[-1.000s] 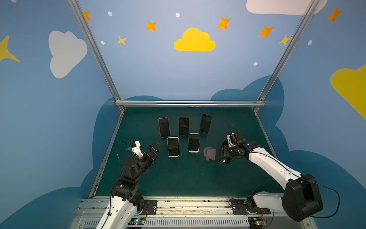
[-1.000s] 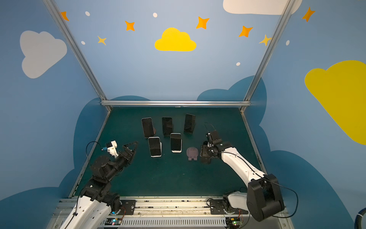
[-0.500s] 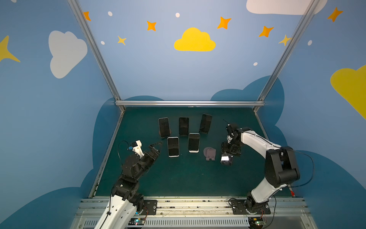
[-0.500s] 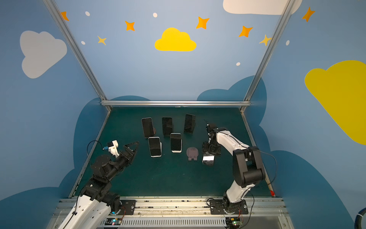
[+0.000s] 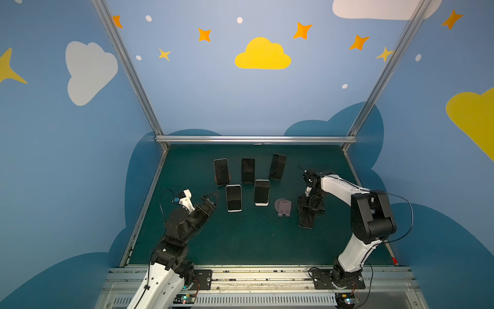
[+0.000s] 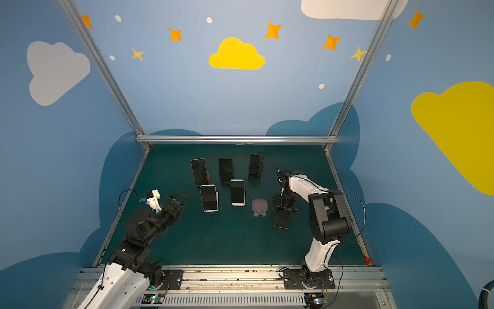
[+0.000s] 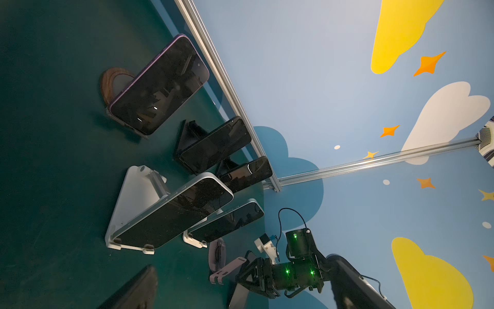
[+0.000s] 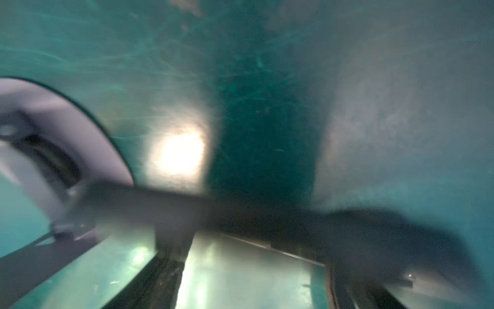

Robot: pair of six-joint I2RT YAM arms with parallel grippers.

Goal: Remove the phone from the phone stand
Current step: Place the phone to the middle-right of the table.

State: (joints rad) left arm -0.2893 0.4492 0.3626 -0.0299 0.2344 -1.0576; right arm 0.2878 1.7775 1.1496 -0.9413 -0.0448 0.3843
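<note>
1. Scanning the right half of the green mat (image 5: pixel 240 240), we find the phone (image 5: pixel 306 222) off its perch. It lies dark face up just beside the empty grey stand (image 5: pixel 283 207), on the right arm's side.
2. The right gripper (image 5: pixel 309 211) hangs directly over the phone's far end, pointing down at it. We cannot tell whether its jaws are clamped on the phone or stand clear of it. The top views are too small, and the right wrist view is a blur of glossy screen and stand.
3. Over on the other side, the left gripper (image 5: pixel 213 200) hovers with its jaws spread wide and nothing between them, near the front row of the five other phones (image 5: pixel 262 192), which sit propped on their stands.
4. We judge this to be the set-down, with the task all but finished. What remains is a clean release.
5. To do it well, we want the phone's whole back flat on the mat before the jaws part, and then a full opening.
6. After that, we'd rise straight up. A sideways drift could let a pad catch the edge and drag the phone.
7. The stand is close, so we'd retreat up and back towards the right arm's base, away from it and the propped phones.
</note>
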